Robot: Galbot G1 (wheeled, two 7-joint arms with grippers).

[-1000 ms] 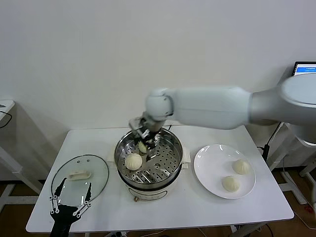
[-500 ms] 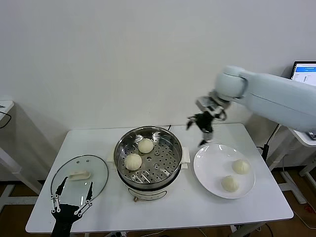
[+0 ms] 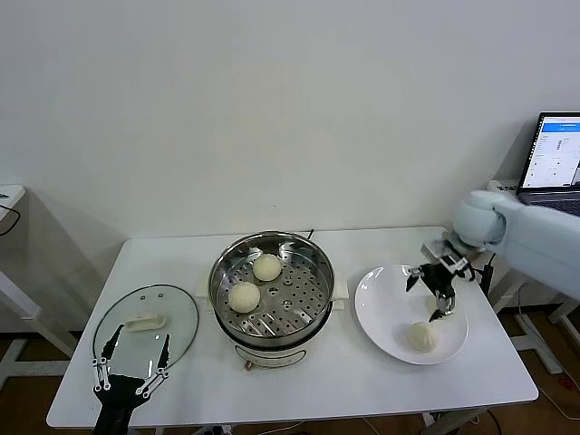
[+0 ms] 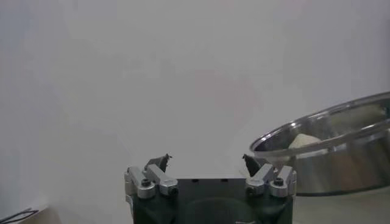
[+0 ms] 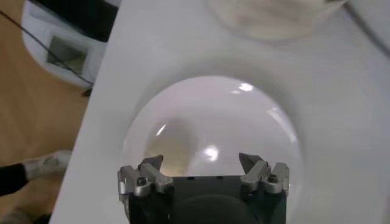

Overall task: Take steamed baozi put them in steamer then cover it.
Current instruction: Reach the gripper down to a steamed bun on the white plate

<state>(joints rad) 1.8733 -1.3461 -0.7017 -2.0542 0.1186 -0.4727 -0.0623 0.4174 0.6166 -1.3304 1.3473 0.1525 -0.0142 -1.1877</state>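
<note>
Right gripper (image 3: 439, 290) hovers over the plate (image 3: 381, 308), jaws spread and empty, a baozi (image 3: 421, 336) just below it. Two buns (image 3: 245, 295) sit in the steamer (image 3: 272, 290). Next: drop and grasp. Left gripper (image 3: 130, 362) waits open near the cover (image 3: 177, 317).

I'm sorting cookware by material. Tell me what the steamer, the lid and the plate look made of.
Steamer: polished steel, likely stainless; mirror-bright wall, perforated tray, on a cream base that looks like plastic.
Lid: clear glass, since the table shows through; metal-looking rim, cream handle, probably plastic.
Plate: glossy white, with highlights; ceramic or melamine, can't tell which.
</note>
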